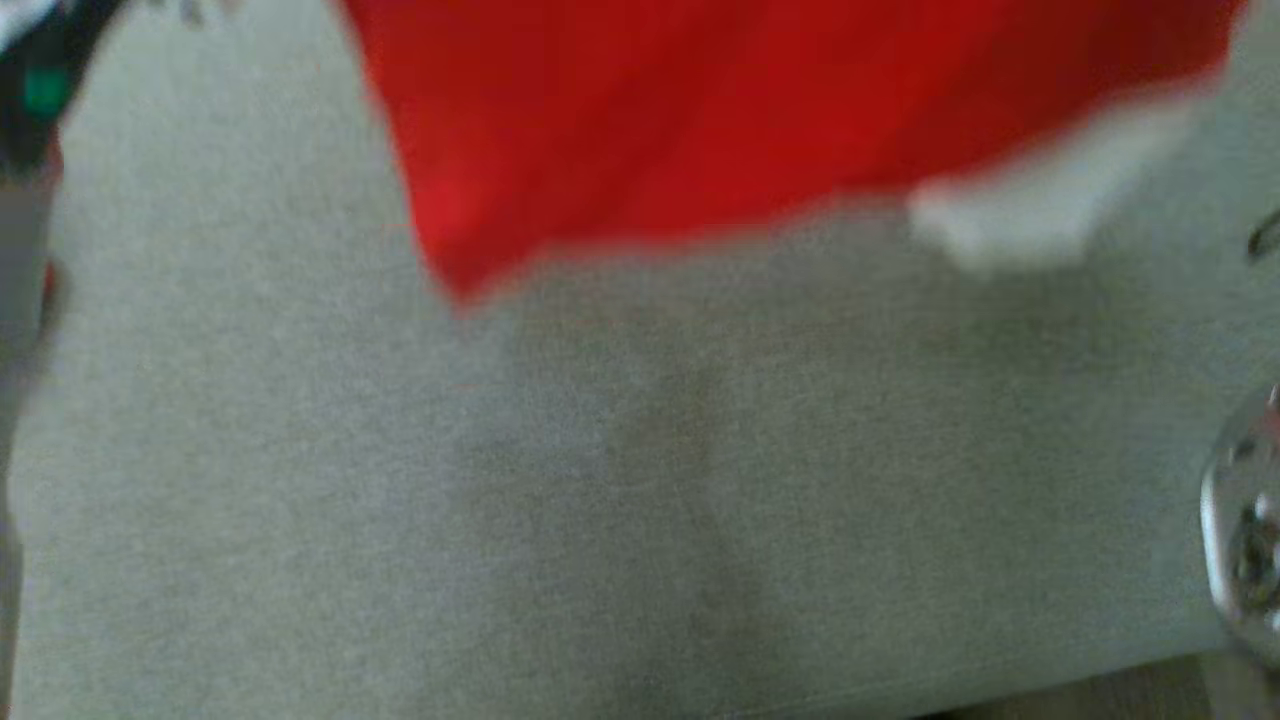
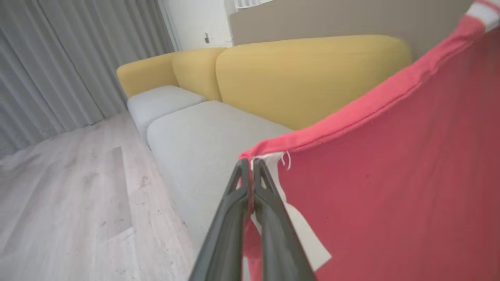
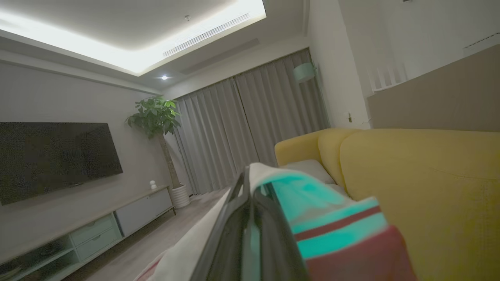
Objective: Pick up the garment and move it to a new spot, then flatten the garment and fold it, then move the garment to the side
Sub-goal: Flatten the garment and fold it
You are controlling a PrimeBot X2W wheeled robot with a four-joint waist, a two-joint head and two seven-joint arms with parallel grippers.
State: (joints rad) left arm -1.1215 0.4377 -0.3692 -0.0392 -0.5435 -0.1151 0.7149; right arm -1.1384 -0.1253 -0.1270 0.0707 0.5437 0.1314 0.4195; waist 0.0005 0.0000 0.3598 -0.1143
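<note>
Left fingers (image 2: 234,210) and right fingers (image 3: 234,234) each pinch the garment (image 2: 390,187)

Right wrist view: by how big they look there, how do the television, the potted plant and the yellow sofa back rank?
1. yellow sofa back, though it sits nearest the camera, which inflates it
2. television
3. potted plant

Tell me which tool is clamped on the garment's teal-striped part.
The right tool, shut on the teal-striped band; the left tool pinches the garment's plain red hem beside a white tag.
</note>
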